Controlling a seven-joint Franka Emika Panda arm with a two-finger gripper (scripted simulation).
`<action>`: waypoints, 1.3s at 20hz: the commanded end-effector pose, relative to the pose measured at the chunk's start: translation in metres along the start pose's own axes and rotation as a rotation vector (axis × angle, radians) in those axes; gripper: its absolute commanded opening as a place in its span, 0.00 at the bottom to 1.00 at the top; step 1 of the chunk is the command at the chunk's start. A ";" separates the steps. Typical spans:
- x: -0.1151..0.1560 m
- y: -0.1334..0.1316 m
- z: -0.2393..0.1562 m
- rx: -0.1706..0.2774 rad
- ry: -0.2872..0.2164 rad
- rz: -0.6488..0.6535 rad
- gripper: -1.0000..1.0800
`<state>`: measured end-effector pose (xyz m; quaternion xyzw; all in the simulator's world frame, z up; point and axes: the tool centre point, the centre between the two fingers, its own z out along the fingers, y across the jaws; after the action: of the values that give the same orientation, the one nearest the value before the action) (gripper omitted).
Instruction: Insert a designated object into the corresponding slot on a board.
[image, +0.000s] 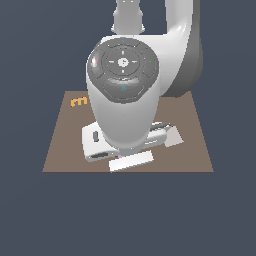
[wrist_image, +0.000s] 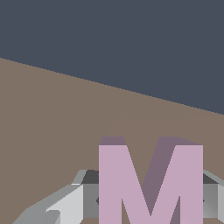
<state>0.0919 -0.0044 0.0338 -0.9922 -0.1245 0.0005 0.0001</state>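
The M (wrist_image: 151, 183) is sitting between the fingers (wrist_image: 65, 205) of the gripper (wrist_image: 148, 201), with a grey finger pad showing at each side of the letter at mid-height. The jaws are closing on the M's outer legs; the M is being held face-on to the wrist camera, upright relative to the hand. Its long axis is running across the jaw line, from one finger to the other.

The board (wrist_image: 52, 118) is lying under and beyond the M as a plain brown surface. In the wrist view no cutout is showing; the slot is out of sight in both views, so its bearing from the M cannot be given. Whether the M is clear of the board or touching it cannot be told.

In the exterior view the arm (image: 125, 90) is covering the middle of the board (image: 195, 150), and the hand (image: 120, 145) is hanging low over the board's near half. The M itself is hidden there behind the hand. A small orange letter (image: 78, 102) is lying at about 10 o'clock from the hand, near the board's far corner, well apart from it.

Judgement: the coming move is depending on locating the slot, probably hidden under the arm, and on matching the M's rotation to it. Nothing visible is standing in the way.
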 end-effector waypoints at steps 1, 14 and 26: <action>-0.005 0.009 -0.001 0.000 0.001 0.077 0.00; -0.063 0.053 -0.003 0.000 0.001 0.650 0.00; -0.136 0.058 -0.005 0.001 0.001 1.219 0.00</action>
<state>-0.0167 -0.0938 0.0386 -0.9000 0.4359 0.0005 -0.0001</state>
